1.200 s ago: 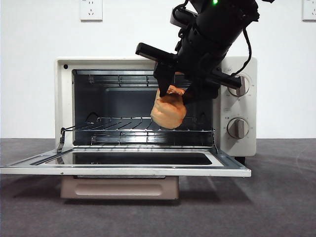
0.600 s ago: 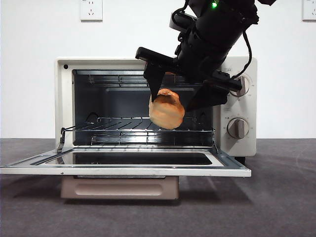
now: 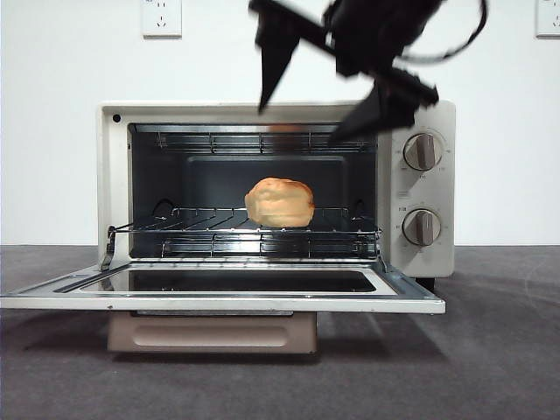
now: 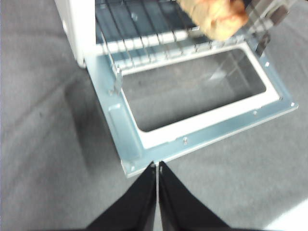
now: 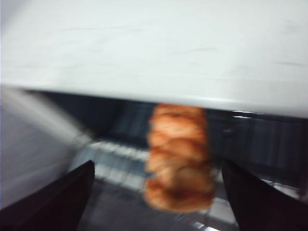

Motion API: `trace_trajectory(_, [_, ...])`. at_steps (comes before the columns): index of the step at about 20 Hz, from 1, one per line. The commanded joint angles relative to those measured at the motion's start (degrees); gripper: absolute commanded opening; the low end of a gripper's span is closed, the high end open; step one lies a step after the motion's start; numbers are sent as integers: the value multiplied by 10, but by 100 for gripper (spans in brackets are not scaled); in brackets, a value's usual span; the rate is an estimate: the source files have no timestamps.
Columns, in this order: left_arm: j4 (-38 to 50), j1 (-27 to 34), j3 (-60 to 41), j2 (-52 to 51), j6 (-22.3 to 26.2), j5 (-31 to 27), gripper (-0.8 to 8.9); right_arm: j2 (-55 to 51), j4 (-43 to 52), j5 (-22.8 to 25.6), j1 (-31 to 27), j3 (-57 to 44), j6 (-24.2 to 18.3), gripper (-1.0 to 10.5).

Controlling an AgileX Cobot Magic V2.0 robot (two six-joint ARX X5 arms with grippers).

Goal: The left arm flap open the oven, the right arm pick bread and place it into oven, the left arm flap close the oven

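Observation:
The cream-white oven [image 3: 114, 175] stands with its door [image 3: 219, 293] flapped down flat. The golden-brown bread [image 3: 280, 202] lies on the wire rack [image 3: 201, 229] inside, free of any gripper. It also shows in the left wrist view [image 4: 216, 17] and the right wrist view [image 5: 180, 156]. My right gripper [image 3: 311, 105] is open and empty, blurred, above the oven's top front edge. In its own view the two jaws stand wide apart [image 5: 156, 192]. My left gripper [image 4: 157, 166] is shut and empty, just off the door's front edge [image 4: 192, 142].
Two beige knobs [image 3: 421, 151] sit on the oven's right panel. A white wall with sockets [image 3: 162, 16] is behind. Grey table surface [image 3: 490, 350] spreads around the oven.
My right gripper let go of the bread and rose out of the oven opening. The bread now rests on the rack.

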Motion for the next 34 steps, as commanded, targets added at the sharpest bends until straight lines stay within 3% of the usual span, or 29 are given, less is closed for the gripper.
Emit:
trace_trajectory(1, [18,-2,4,5,-1,1,10,-47,-33,-34,10,12,-54,423])
trace_trajectory(5, [64,2,-5,25,-4,1,10,-156,-142,-59,9,12,-149,423])
trace_trajectory(9, [127,31,-29,65,-23,21,10,-259,-281,-59,8,12,-198,423])
trace_trajectory(17, [253,141,-90,202,-42,128,10,-405,-404,-40,8,12,-210,423])
trace_trajectory(25, [331,151,-90,368,-27,136,10,-448,-433,-32,8,12,-208,423])
trace_trajectory(34, [380,151,-90,458,-27,194,10,-448,-437,-31,8,12,-201,423])
